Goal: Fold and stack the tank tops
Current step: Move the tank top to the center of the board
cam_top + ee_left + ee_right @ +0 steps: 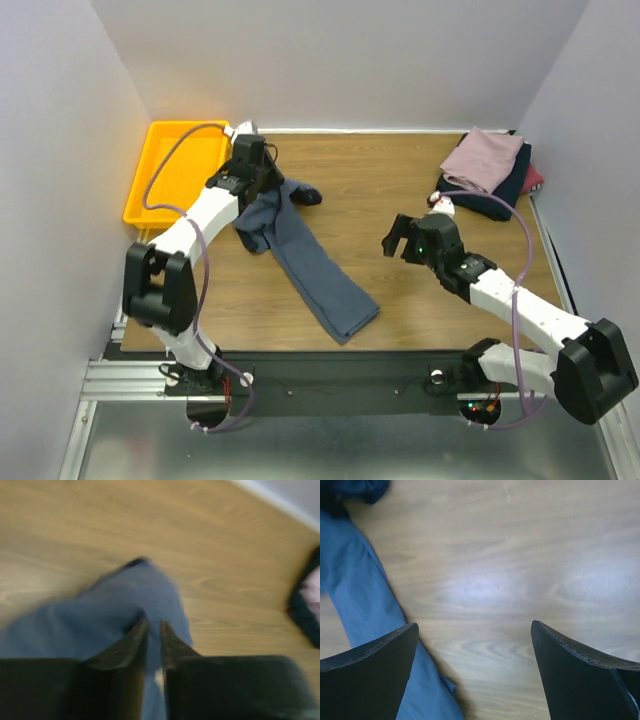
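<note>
While left pincer [154, 622] sits narrowly parted over slate-blue tank top [127, 597] | right pincer [475, 624] gapes wide, empty.

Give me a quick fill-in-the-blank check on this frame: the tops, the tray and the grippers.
1. The tray in the far-left corner is ___.
2. The pile's top garment, far right, is ___ in colour.
3. The right gripper hovers with its jaws ___.
4. The left gripper hangs over the slate-blue tank top at its end nearest the ___.
Missing words: yellow; mauve-pink; open; tray.
</note>
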You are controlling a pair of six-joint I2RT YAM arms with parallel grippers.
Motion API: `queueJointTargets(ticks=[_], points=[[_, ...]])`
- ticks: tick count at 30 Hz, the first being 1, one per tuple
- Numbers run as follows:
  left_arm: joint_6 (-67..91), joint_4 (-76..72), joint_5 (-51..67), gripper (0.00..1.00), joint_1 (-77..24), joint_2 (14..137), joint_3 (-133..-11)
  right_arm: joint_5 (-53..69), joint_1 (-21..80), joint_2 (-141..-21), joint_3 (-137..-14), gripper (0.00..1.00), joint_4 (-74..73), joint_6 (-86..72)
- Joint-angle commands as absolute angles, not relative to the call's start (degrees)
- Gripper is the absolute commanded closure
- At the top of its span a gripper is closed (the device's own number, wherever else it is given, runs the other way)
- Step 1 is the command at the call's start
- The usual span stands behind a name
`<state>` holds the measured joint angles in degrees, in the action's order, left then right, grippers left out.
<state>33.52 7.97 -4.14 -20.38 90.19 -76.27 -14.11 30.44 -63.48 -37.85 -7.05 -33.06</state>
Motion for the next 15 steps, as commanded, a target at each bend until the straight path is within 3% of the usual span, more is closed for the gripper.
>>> queueJointTargets(ticks=[1,6,10,13,15], points=[[36.57,-0.95,4.75,0.62,-18.54,91.23,-74.18,-8.72,30.5,-61.79,-34.46,0.0,-2.47,-34.28],[35.6,2.71,1.24,0.61,-19.6,86.67,-72.34,-1.15,32.07,-58.54,-28.05,0.0,-0.61,-33.84],[38.92,7.46,-3.86,0.61,-21.97,79.38,-65.23,-1.75,40.93,-55.55,-26.72,0.0,-1.66,-34.98],[43.05,6.08,-4.05,0.67,-24.25,73.33,-53.75,-9.65,48.83,-55.1,-29.43,0.05,-5.53,-34.98],[45.95,4.06,-2.65,0.7,-26.27,69.28,-49.24,-10.72,51.84,-56.5,-30.93,0.17,-7.46,-34.28]])
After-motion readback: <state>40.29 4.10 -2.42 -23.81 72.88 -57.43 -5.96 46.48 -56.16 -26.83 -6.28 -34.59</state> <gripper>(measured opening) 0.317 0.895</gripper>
